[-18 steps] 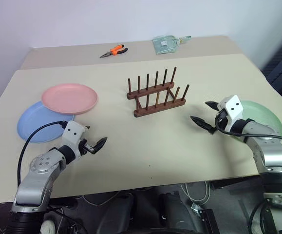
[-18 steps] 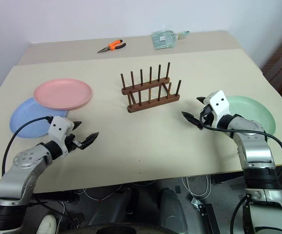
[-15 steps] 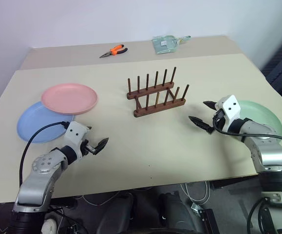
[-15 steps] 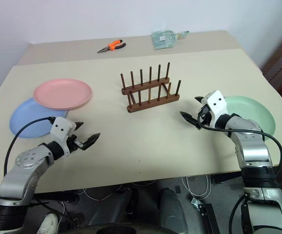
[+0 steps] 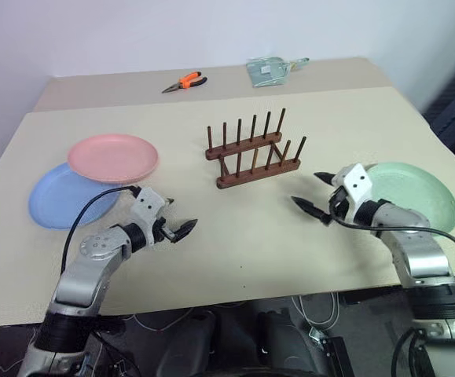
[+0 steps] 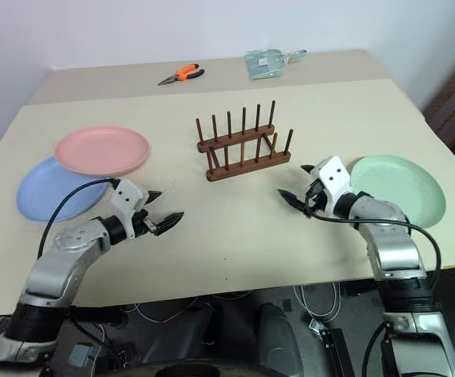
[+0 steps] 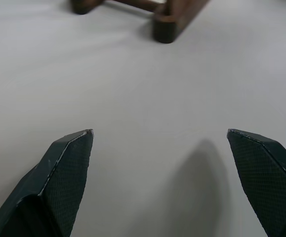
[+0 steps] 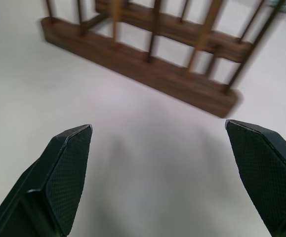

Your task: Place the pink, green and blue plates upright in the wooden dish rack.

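Both tools, left tool and right tool, hang released and empty flanking the wooden dish rack. Pink plate overlaps the blue plate left of it; green plate right. Best pinch a rim, tilting upright between pegs.

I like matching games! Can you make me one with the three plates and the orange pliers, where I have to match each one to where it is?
Things:
1. pink plate
2. blue plate
3. green plate
4. pliers

Places:
A. lying at the far edge of the table, beyond the rack
B. flat on the table, alone, by the robot's right arm
C. lying partly on top of another plate
D. partly tucked under another plate

Pairs: 1-C, 2-D, 3-B, 4-A
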